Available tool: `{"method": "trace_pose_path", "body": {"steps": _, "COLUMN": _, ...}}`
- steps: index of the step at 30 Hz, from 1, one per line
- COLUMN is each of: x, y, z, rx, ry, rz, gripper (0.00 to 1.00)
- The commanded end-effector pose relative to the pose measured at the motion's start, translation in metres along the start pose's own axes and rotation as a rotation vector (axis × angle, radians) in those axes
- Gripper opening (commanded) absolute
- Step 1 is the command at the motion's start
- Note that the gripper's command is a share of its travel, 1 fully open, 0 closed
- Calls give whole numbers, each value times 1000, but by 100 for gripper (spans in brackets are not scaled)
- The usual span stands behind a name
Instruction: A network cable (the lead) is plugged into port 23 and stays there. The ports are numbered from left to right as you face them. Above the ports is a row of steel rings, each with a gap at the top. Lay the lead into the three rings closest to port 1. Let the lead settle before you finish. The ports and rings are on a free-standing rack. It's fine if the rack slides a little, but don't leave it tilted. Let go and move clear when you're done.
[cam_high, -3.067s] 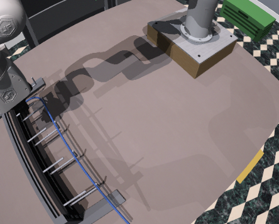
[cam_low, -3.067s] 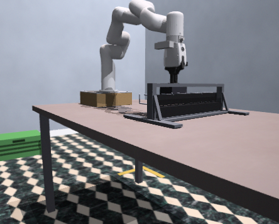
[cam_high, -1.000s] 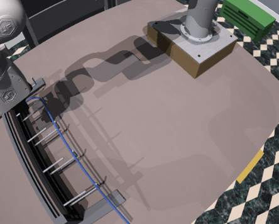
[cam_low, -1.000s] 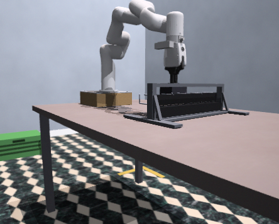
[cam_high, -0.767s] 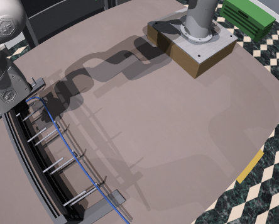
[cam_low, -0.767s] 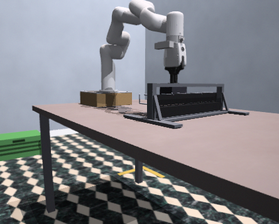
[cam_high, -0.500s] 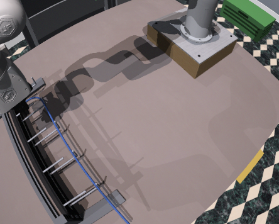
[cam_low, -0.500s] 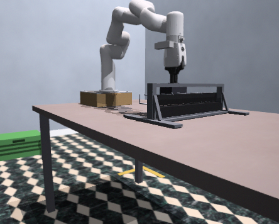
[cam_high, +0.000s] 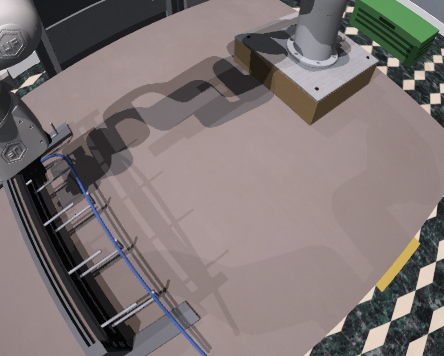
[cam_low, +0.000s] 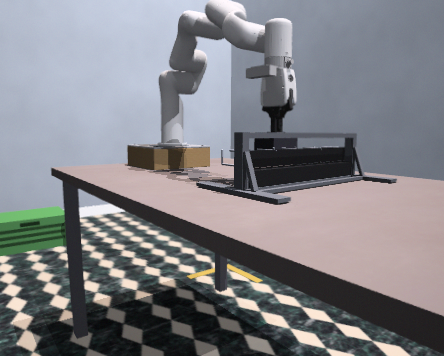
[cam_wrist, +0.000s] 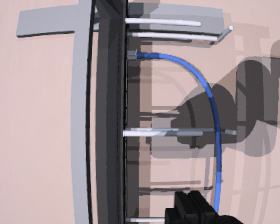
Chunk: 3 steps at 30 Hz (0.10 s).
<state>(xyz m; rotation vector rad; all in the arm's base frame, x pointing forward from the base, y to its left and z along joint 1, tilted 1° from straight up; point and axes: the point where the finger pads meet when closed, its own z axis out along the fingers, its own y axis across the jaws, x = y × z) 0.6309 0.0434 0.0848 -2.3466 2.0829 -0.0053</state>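
Note:
The dark rack (cam_high: 50, 272) (cam_low: 295, 135) (cam_wrist: 103, 128) stands upright on the table, with steel rods (cam_high: 85, 262) (cam_wrist: 163, 132) sticking out from it that carry the rings. The blue lead (cam_high: 107, 227) (cam_wrist: 206, 87) leaves its plug (cam_wrist: 140, 55) near one end of the rack. It arcs outward and runs along the rod tips, past the rack foot (cam_high: 170, 322) and out of view. I cannot tell whether it sits inside the rings. My gripper (cam_low: 275, 129) (cam_wrist: 184, 210) is shut and hangs on the rod side of the rack. In the top view the arm hides it.
The arm's base stands on a wooden block (cam_high: 305, 65) (cam_low: 167, 156) at the far side of the table. A green box (cam_high: 395, 27) (cam_low: 30, 230) and a yellow strip (cam_high: 397, 265) lie on the chequered floor beyond the table edge.

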Motion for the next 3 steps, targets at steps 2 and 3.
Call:
{"method": "trace_pose_path", "body": {"steps": 2, "x": 0, "y": -2, "z": -3, "rx": 6, "ry": 0, "rz": 0, "gripper": 0}}
{"method": "trace_pose_path", "body": {"steps": 3, "x": 0, "y": -2, "z": -3, "rx": 6, "ry": 0, "rz": 0, "gripper": 0}}
